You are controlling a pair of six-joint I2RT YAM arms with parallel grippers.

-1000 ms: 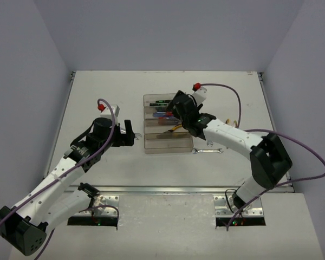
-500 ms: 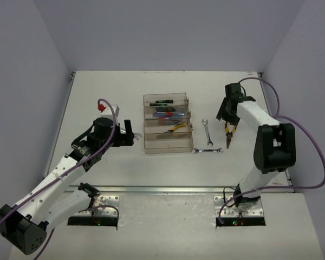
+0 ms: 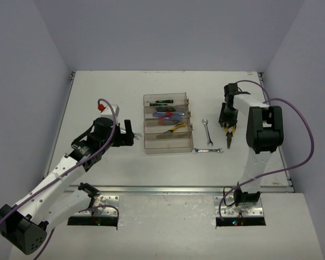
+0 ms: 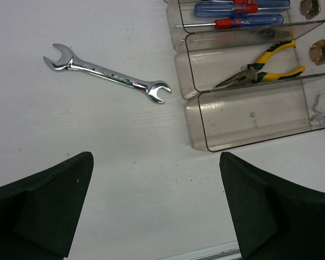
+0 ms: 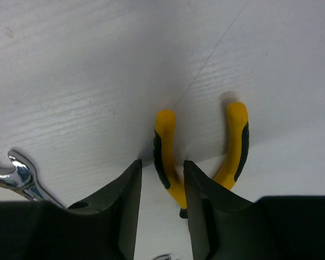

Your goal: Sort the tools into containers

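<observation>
**Right pincer straddling pliers, left pincer hanging released by a wrench**

The left pincer [image 4: 156, 160] is hanging released, fingers wide apart, just left of the row of trays [image 3: 168, 144]. A silver wrench [image 4: 107, 73] is lying flat on the table [image 3: 108, 86] beyond its fingertips, close to the row's left ends.

Right of the row, the right pincer [image 5: 162, 164] is sitting narrowed around one handle of the yellow-handled pliers [image 5: 235, 141]. A sliver of table is showing beside that handle, so I cannot tell whether it is actually clamping.

Inside the row, the farthest tray is holding a black screwdriver [image 3: 163, 101], the next the blue-and-red screwdrivers [image 4: 244, 21], and the third a second pair of pliers [image 4: 260, 67]. A far wrench [image 3: 206, 131] and a near wrench [image 3: 208, 150] are lying just right of the row
</observation>
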